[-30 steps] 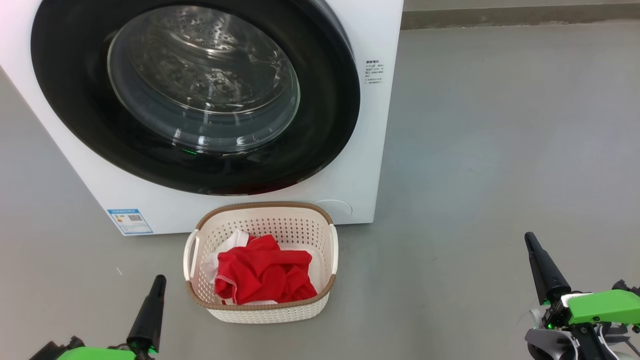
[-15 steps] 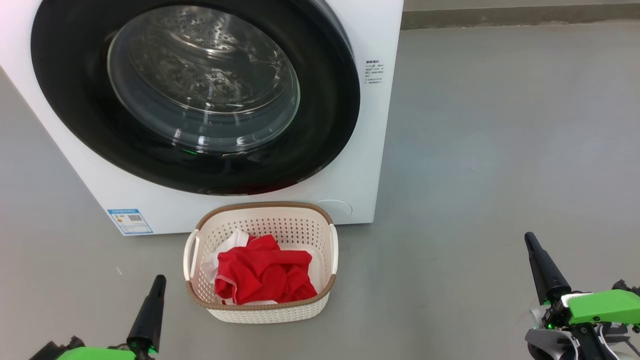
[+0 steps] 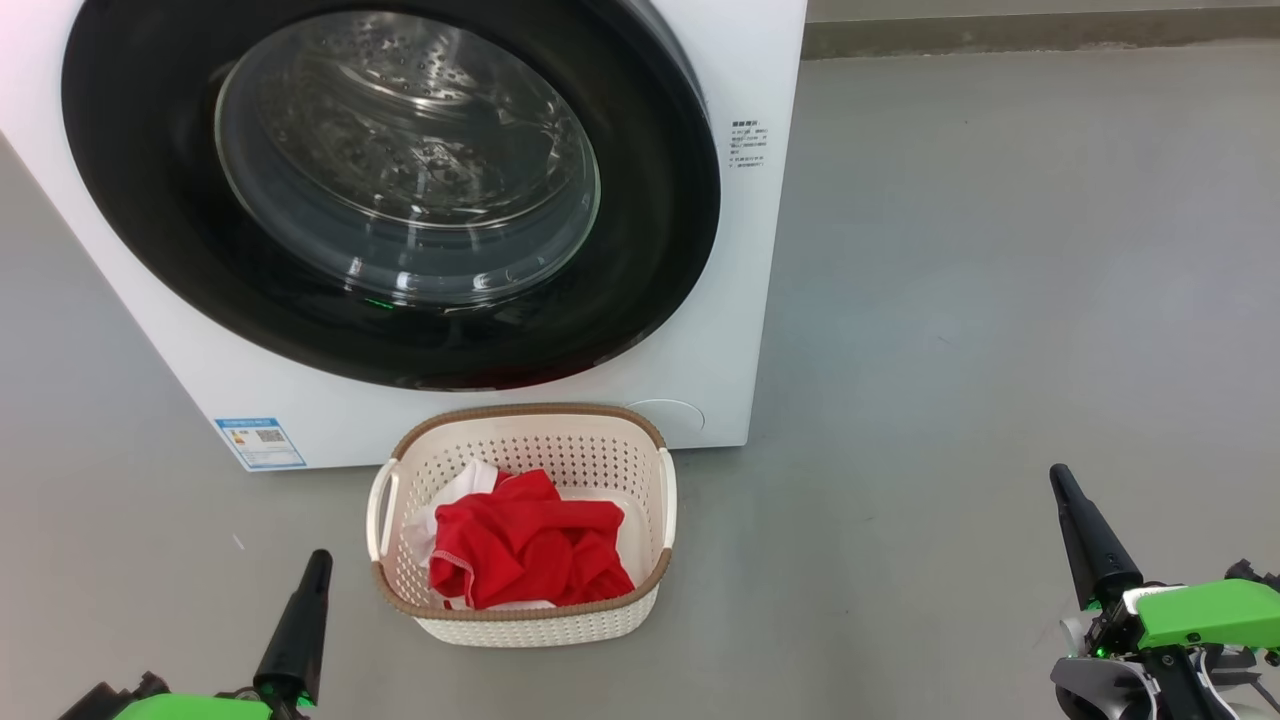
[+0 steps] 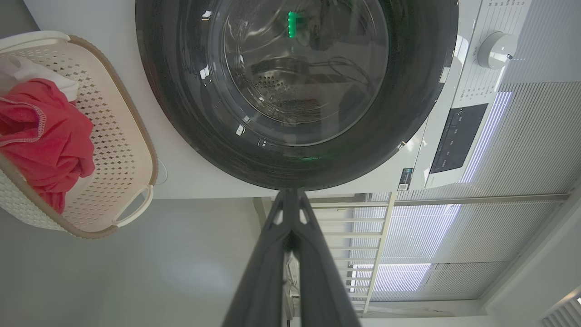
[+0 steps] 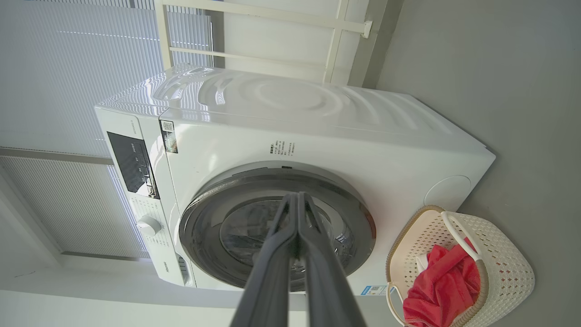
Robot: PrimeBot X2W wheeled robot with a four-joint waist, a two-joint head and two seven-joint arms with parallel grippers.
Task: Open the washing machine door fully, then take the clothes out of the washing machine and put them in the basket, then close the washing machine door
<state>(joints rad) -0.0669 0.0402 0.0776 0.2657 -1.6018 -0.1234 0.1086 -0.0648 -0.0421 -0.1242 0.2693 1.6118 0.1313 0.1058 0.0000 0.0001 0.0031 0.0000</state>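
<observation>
The white washing machine (image 3: 730,250) fills the upper left of the head view, and its black-rimmed door (image 3: 640,250) with the bulging glass window lies shut against the front. The steel drum shows through the glass. On the floor in front stands the cream basket (image 3: 520,620) with the red clothes (image 3: 525,550) heaped inside, white trim showing at their left. My left gripper (image 3: 318,556) is shut and empty, low at the basket's left. Far off to the basket's right, my right gripper (image 3: 1057,472) is shut and holds nothing. The wrist views show the door (image 4: 422,104), the basket (image 5: 504,268) and the clothes (image 5: 442,286).
Bare grey floor (image 3: 980,300) stretches right of the machine to a wall base at the top. A blue energy sticker (image 3: 259,442) sits at the machine's lower left corner. White blinds and a railing (image 4: 454,236) stand behind the machine, whose control panel (image 5: 134,168) faces me.
</observation>
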